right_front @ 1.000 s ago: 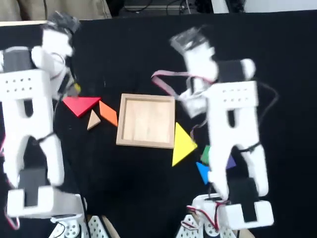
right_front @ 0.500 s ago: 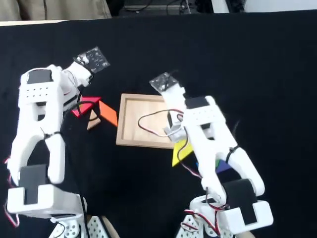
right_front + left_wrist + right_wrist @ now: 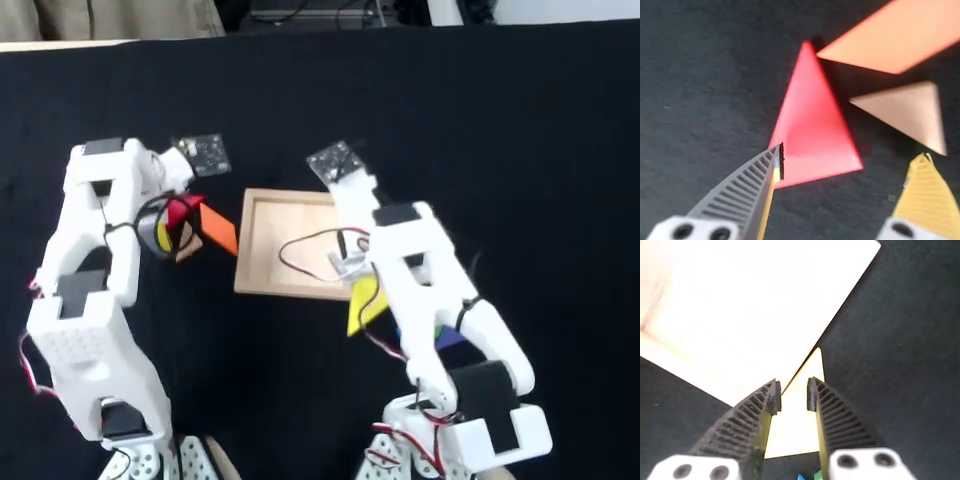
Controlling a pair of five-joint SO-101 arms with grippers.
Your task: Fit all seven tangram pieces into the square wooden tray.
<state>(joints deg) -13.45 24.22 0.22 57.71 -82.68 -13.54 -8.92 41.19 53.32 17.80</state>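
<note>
The square wooden tray [image 3: 262, 240] lies mid-table with nothing in it. The red triangle [image 3: 186, 209] lies to its left, beside the orange parallelogram [image 3: 219, 229]. My left gripper [image 3: 176, 228] hangs open right over the red triangle [image 3: 812, 130], one finger on each side, with the orange parallelogram [image 3: 895, 35] and a tan triangle [image 3: 907, 112] just beyond. My right gripper [image 3: 792, 386] hovers at the tray's [image 3: 755, 315] near right corner. Its fingers are a narrow gap apart above the tip of the yellow triangle [image 3: 801, 412] [image 3: 362, 308], which lies outside the tray.
A purple piece [image 3: 450, 338] peeks out from under the right arm, and green [image 3: 816, 473] and blue [image 3: 800, 476] pieces lie in front of the yellow triangle. The black cloth beyond the tray is bare.
Both arms came down from raised poses. The left gripper swung in over the red triangle. The right gripper moved to the tray's corner above the yellow triangle. The pieces stayed put.
</note>
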